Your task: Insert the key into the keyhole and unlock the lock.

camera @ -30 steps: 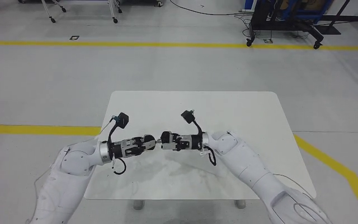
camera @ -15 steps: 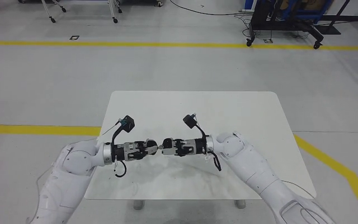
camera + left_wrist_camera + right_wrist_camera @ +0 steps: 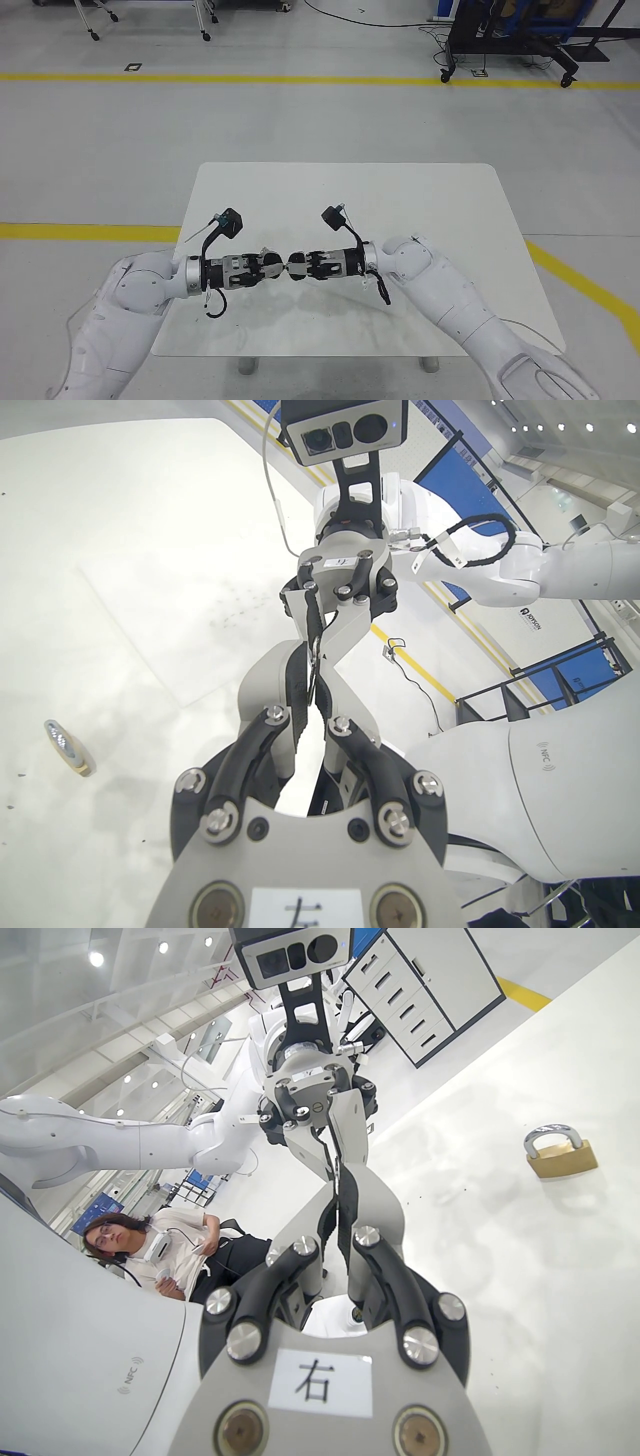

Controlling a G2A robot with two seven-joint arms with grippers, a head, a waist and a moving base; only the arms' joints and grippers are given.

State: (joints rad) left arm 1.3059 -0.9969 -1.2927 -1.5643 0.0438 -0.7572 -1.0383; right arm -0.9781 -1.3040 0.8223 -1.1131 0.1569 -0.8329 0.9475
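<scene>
both arms meet tip to tip above the tabletop (image 3: 525, 1288). the left pincer (image 3: 311, 692) and the right pincer (image 3: 341, 1200) are each squeezed narrow on the small key (image 3: 315, 657). to me it looks like a hand-over, to get a better hold for inserting. the brass padlock (image 3: 561, 1154) stands upright on the tabletop, well apart from them, shackle closed and nothing touching it.
</scene>
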